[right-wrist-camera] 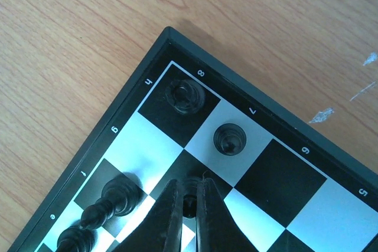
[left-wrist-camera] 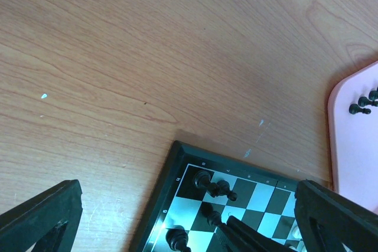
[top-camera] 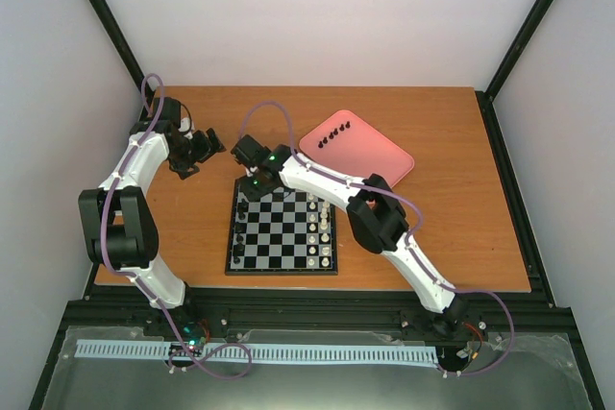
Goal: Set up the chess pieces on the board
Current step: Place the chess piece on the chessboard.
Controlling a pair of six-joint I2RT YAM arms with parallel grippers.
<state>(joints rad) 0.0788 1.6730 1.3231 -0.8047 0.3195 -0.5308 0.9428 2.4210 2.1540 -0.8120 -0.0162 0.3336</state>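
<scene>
several black chess pieces (top-camera: 334, 134) sit in pink tray (top-camera: 381, 156).

A lab test cell: white panel walls (top-camera: 317, 16), black frame (top-camera: 106, 21); wooden table (top-camera: 480, 237).

The top external camera looks steeply down on the whole table (top-camera: 461, 237) from above its near edge. Both wrist cameras face down at the far-left corner of the board (top-camera: 282, 230), the right one much nearer.
</scene>
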